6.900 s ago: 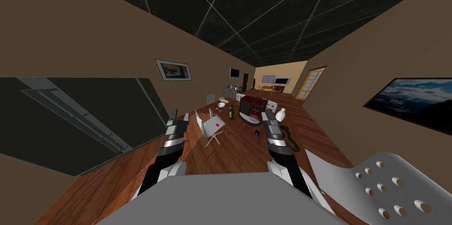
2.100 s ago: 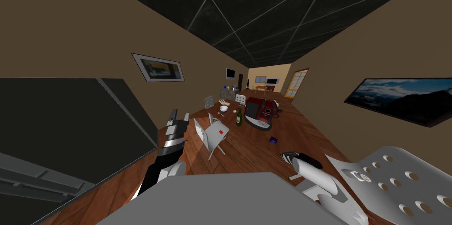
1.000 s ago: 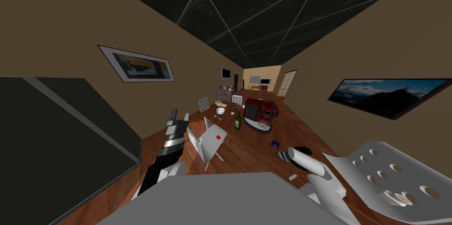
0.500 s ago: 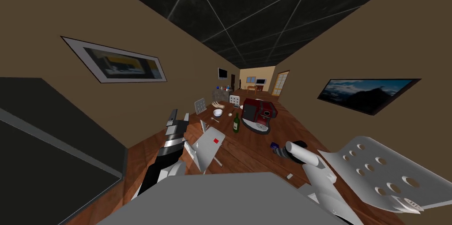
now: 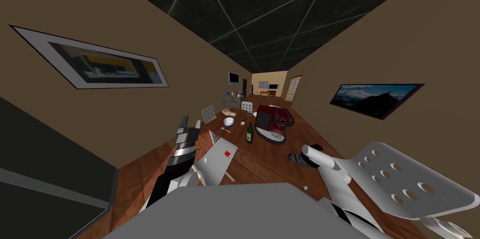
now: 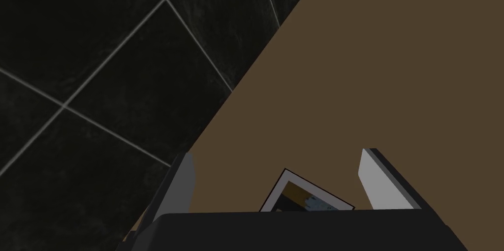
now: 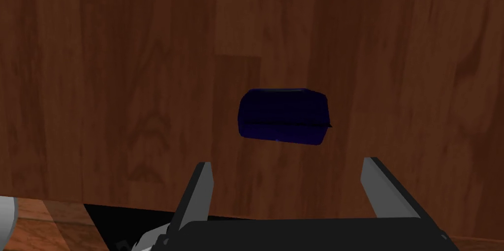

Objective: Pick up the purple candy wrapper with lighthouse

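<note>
In the right wrist view a small dark purple-blue candy wrapper [image 7: 284,116] lies on the brown wooden table [image 7: 123,90]. It sits just ahead of my right gripper [image 7: 288,162], roughly centred between the fingers and apart from them. That gripper is open, with nothing held. No lighthouse print can be made out on the wrapper. In the head view my right gripper [image 5: 294,158] points down over the table's right side and covers the wrapper. My left gripper [image 5: 191,121] is raised at the left, and my left gripper [image 6: 275,154] is open and empty.
A white perforated chair [image 5: 398,180] stands close at my right. Another white chair [image 5: 216,160] with a red mark stands at the table's left. Farther along the table [image 5: 262,161] are a green bottle [image 5: 250,134], a red coffee machine [image 5: 274,120] and a white bowl [image 5: 228,121].
My right arm has swung from upright down over the table. I have moved along the table, so the wall picture and chairs have slid nearer. The left arm has kept its pose.
</note>
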